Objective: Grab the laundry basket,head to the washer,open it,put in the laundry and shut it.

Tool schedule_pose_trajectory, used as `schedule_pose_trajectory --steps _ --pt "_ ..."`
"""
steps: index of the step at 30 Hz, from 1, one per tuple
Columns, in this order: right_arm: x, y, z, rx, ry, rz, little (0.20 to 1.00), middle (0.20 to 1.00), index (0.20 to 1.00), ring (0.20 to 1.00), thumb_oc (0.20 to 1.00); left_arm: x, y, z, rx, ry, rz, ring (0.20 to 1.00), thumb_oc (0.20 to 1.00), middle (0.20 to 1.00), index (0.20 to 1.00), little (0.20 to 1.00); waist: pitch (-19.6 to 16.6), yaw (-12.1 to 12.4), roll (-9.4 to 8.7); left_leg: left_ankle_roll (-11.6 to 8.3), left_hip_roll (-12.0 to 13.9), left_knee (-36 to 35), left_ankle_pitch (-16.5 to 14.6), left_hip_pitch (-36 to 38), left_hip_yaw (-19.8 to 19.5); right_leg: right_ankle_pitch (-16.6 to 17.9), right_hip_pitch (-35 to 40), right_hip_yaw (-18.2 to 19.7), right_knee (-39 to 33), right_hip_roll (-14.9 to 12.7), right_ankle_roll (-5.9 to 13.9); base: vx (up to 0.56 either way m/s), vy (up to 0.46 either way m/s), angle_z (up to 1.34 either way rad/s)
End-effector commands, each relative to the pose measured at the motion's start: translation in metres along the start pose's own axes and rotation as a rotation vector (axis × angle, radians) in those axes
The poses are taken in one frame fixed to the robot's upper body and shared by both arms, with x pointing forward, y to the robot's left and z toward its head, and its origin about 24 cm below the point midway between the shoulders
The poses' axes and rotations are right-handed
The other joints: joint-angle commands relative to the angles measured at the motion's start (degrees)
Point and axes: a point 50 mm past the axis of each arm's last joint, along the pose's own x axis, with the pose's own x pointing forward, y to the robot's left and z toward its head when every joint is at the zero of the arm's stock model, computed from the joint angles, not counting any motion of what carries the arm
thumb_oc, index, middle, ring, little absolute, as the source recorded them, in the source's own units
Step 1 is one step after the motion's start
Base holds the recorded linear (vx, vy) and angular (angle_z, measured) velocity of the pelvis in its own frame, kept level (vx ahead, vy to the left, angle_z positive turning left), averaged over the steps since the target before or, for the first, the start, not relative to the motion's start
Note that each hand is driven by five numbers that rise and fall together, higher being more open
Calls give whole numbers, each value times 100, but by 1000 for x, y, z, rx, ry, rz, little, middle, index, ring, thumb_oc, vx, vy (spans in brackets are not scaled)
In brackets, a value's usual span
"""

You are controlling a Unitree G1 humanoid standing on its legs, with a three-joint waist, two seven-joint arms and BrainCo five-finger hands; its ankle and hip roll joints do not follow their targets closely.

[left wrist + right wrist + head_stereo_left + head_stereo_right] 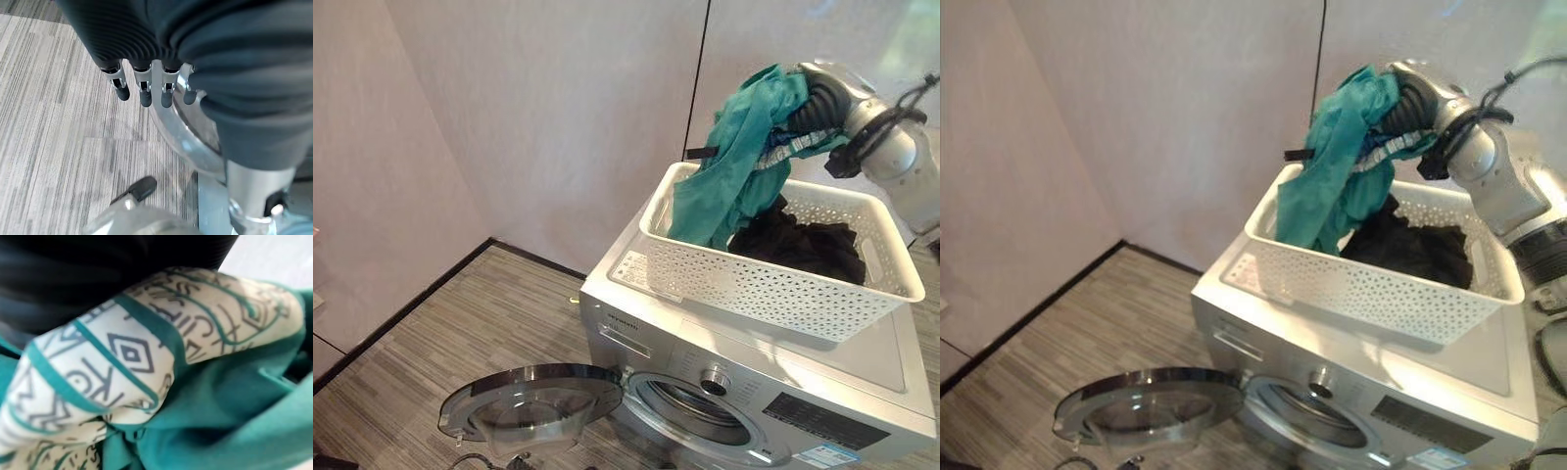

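A teal garment (734,157) was held up above the laundry basket (754,279) by the right hand (818,108), whose fingers were buried in the cloth, so that whether they were curled round it could not be told; the lift is judged to be meant to clear the basket's rim before the garment is carried down to the drum. In the right wrist view a cream band (112,362) printed with teal and grey geometric marks was seen against the soft, folded teal fabric. A dark garment (803,245) lay crumpled in the basket. The basket, a white rectangular plastic one with perforated walls, had been stood on the flat top of the washer (862,362), presumably to keep the laundry within reach. The washer was silver and boxy, with its round glass door (524,401) swung wide open over the grey striped floor (460,323), leaving the drum opening (690,406) ready for loading. The left hand (146,88) was seen hanging with relaxed, straight fingers over the door's rim, holding nothing.
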Motion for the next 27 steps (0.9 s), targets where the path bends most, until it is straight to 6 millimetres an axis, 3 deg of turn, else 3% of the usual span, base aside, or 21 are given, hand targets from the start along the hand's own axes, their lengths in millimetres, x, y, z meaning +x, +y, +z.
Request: schedule_pose_trajectory --steps 1,9,14,18,25,27 --pt "5 -26 -6 74 36 -66 200 200 200 200 200 1 55 1 3 -11 137 1000 1000 1000 1000 1000 570 149 -540 36 -116 388 -631 1 -620 -533 118 613 534 -153 355 -3 20 -13" --pt "6 -23 -5 66 36 -45 200 200 200 200 200 -1 45 -17 21 49 103 1000 1000 1000 1000 1000 489 164 -574 33 -103 423 -676 74 -632 -547 245 614 401 -139 346 4 3 -3" --pt "7 -27 2 112 12 -120 200 200 200 200 200 -2 41 -23 29 79 93 1000 1000 1000 1000 1000 474 176 -591 7 -45 492 -691 96 -675 -661 300 619 450 -82 289 -20 -48 3" --pt "5 -38 10 79 -32 -191 200 200 200 200 200 -1 42 -17 43 56 96 1000 1000 1000 1000 1000 552 227 -617 -76 20 583 -612 22 -786 -676 342 566 372 0 230 -70 -83 5" --pt "3 -76 21 118 -91 -319 200 200 200 200 200 1 56 12 83 -45 132 1000 1000 1000 1000 1000 920 227 -656 -260 187 802 -306 -491 -1015 -725 187 365 354 161 86 -130 -94 18" --pt "-4 -91 21 105 -109 -378 200 200 200 200 200 2 62 28 119 -88 152 1000 1000 1000 1000 1000 1095 36 -643 -276 201 1128 -274 -785 -628 -692 117 99 457 20 87 -169 26 60"
